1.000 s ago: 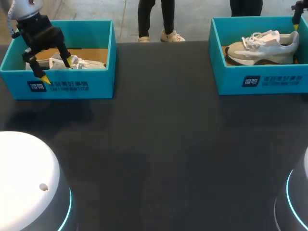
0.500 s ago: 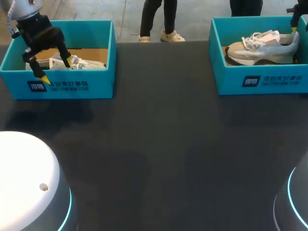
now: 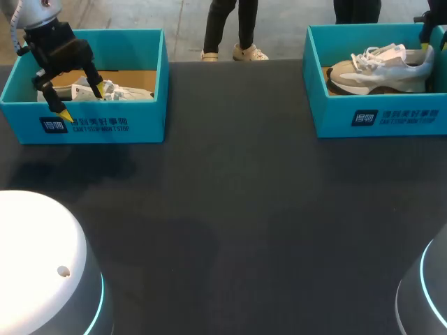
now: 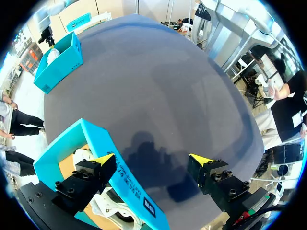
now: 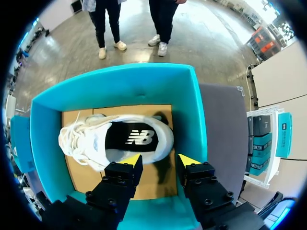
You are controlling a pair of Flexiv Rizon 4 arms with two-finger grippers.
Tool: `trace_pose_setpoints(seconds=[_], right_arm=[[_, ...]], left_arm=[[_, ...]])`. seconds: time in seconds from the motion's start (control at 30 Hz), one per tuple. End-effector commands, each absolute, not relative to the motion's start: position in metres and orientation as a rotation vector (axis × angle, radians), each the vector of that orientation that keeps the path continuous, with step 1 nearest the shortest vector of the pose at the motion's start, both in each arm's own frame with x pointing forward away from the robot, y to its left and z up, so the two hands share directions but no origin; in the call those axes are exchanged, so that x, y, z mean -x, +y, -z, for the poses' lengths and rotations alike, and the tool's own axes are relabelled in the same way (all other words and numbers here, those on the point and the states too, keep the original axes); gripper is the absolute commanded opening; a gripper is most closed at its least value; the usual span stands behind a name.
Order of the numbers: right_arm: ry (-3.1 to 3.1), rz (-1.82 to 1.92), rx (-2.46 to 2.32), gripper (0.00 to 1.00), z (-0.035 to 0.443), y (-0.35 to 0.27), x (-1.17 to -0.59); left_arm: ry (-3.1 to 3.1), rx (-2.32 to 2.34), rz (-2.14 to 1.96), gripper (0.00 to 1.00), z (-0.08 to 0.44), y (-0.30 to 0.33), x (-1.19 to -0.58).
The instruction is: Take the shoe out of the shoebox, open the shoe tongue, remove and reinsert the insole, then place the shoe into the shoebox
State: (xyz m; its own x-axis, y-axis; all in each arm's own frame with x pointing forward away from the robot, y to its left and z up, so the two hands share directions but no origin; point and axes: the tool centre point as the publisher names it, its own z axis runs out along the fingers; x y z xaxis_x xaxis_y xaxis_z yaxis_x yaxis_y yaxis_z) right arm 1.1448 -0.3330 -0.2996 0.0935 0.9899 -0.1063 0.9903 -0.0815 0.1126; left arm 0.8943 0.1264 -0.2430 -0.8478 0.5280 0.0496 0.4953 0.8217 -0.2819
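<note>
Above the heel end of the white-and-beige lace-up trainer hangs the right gripper, its yellow-tipped fingers a narrow way apart and holding nothing; the trainer lies flat inside the right-hand teal cardboard shoebox, its long axis along the box's length, toe toward the table's middle and heel toward the right arm's side; the line between the fingertips runs along that axis, so I judge that a straight descent would take the heel wall between them. Only the right wrist view shows the dark insole through the shoe's mouth; the head view gives the side profile but only a sliver of that gripper at its edge. Well apart, the left gripper stands wide, straddling the front wall of the left-hand teal shoebox, which holds another white shoe; for the trainer, the right arm is the nearer.
</note>
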Motion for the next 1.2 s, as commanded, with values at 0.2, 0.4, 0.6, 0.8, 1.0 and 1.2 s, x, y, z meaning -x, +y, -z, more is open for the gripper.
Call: trace_pose_setpoints(seconds=[0.2, 0.4, 0.6, 0.8, 1.0, 1.2], right_arm=[[2.027, 0.020, -2.242, 0.45, 0.318, -0.341, -1.165], [2.029, 0.040, -2.256, 0.45, 0.326, -0.348, -1.166], [2.035, 0.056, -2.262, 0.45, 0.333, -0.351, -1.167], [2.046, 0.070, -2.270, 0.45, 0.341, -0.351, -1.167], [2.067, 0.084, -2.274, 0.45, 0.352, -0.348, -1.168], [2.071, 0.095, -2.288, 0.45, 0.360, -0.348, -1.169]], left_arm=[[-2.881, 0.813, -0.392, 1.00, 0.243, 0.127, -0.893], [-2.881, 0.813, -0.392, 1.00, 0.243, 0.127, -0.893], [-2.881, 0.813, -0.392, 1.00, 0.243, 0.127, -0.893], [-2.881, 0.813, -0.392, 1.00, 0.243, 0.127, -0.893], [-2.881, 0.813, -0.392, 1.00, 0.243, 0.127, -0.893], [-2.881, 0.813, -0.392, 1.00, 0.243, 0.127, -0.893]])
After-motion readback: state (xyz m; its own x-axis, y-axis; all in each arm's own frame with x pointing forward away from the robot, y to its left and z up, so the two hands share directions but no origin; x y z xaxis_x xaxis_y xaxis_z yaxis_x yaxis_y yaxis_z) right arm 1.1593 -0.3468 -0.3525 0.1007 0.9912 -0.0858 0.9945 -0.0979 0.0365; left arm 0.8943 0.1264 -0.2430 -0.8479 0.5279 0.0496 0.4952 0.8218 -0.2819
